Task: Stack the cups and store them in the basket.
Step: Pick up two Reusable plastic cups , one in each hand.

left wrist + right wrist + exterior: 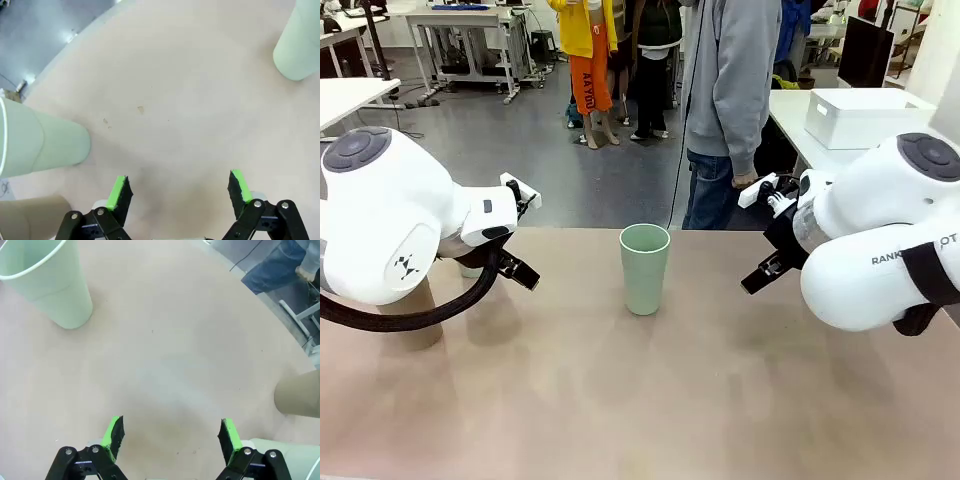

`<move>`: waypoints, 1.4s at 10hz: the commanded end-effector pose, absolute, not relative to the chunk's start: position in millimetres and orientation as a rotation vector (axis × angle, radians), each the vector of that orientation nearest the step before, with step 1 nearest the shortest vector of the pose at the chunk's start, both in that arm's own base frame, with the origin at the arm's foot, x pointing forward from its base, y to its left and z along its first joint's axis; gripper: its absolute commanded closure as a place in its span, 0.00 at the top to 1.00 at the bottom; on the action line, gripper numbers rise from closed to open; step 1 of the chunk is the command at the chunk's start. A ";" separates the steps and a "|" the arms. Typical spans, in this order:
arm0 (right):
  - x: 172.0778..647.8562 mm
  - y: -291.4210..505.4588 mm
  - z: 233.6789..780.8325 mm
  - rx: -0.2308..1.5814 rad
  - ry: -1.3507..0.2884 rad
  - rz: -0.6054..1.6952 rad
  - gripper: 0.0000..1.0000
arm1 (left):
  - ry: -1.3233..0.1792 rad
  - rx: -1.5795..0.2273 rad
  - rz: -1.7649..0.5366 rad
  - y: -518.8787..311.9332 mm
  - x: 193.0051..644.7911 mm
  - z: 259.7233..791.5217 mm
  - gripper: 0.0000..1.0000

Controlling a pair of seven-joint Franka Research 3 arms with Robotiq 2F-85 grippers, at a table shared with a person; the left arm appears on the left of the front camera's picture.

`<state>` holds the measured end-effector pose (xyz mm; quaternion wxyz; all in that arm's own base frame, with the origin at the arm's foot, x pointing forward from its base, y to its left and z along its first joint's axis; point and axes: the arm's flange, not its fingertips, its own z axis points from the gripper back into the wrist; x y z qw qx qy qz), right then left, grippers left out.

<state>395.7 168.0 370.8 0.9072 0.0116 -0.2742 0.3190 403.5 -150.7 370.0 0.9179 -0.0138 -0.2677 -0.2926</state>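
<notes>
One middle mint cup (645, 268) stands upright, mouth up, at the centre of the tabletop (640, 400), between the two arms and apart from both. A person in a grey top (730, 80) stands at the far side. The white basket (865, 118) sits on a separate white table (790, 110) at the far right, behind the right arm (880, 240), well apart from the middle mint cup.

In the left wrist view the left jaws are wide apart, their green pads (119, 192) above bare tabletop with nothing between them. A near mint cup (47, 145) stands to the side of them, and a tan cup (30, 220) is just beside that one at the picture's lower corner. Another mint cup (300, 45) shows at the upper right edge.

In the right wrist view the right jaws are also wide and hold nothing; their green pads (229, 436) hang over bare surface. A mint cup (47, 280) stands in the upper left corner, a second tan cup (300, 397) at the right edge, and a pale cup (285, 460) near the lower right corner, beside one finger. The person's jeans (277, 265) show at the top.
</notes>
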 end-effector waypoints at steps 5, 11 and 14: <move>395.7 168.0 370.8 0.024 -0.566 0.658 1.00 | -0.551 -0.028 -0.602 -150.7 403.4 370.1 1.00; 392.9 164.1 433.0 0.037 -0.627 0.659 1.00 | -0.617 -0.070 -0.652 -139.0 398.1 420.9 1.00; 376.0 142.9 504.0 0.086 -0.654 0.680 1.00 | -0.653 -0.165 -0.775 -98.4 370.3 498.9 1.00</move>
